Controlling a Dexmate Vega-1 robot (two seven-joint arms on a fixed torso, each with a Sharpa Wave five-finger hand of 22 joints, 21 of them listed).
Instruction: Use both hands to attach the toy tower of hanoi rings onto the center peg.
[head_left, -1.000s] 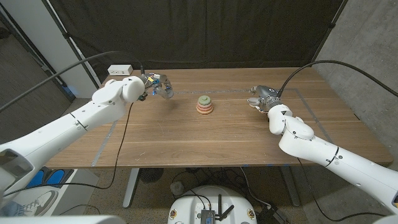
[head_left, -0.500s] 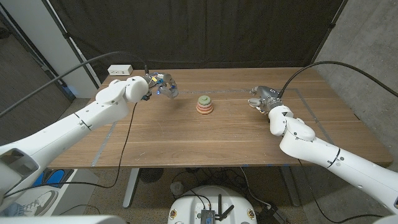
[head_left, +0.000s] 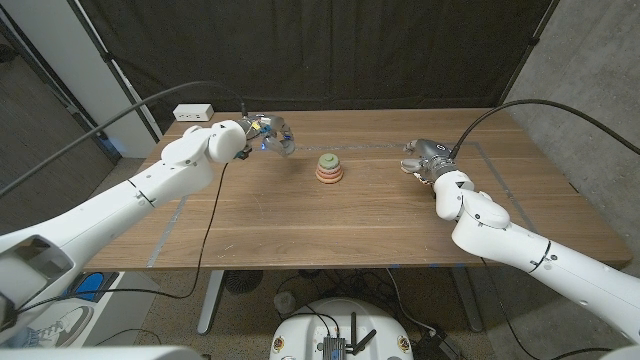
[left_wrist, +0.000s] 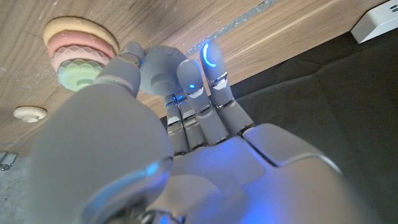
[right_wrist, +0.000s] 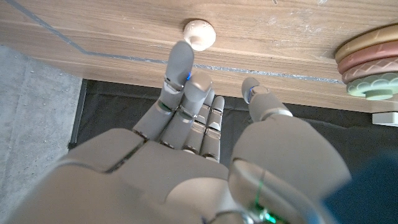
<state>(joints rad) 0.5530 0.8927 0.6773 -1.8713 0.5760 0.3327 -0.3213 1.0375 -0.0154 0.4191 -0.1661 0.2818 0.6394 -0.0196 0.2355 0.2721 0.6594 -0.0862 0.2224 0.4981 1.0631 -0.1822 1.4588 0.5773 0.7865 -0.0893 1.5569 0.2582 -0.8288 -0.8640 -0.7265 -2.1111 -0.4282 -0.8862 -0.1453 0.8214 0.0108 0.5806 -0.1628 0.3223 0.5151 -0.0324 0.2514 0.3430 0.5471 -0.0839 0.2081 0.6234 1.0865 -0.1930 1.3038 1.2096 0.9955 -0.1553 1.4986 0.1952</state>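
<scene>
The ring stack sits mid-table on the center peg, with orange, pink and green rings from the bottom up; it also shows as the stack and the stack. My left hand hovers left of it. It pinches a pale blue ring between thumb and fingers. My right hand is to the right of the stack with its fingers stretched out and holding nothing. Their tips are close to a small cream piece on the table, also seen as the cream piece.
A white power strip lies at the table's back left corner. Thin tape lines run across the wood. A dark curtain hangs behind the table, and a black cable trails over the left side.
My left hand has carried the blue ring to the right, closer to the stack. The right hand has hardly moved.
</scene>
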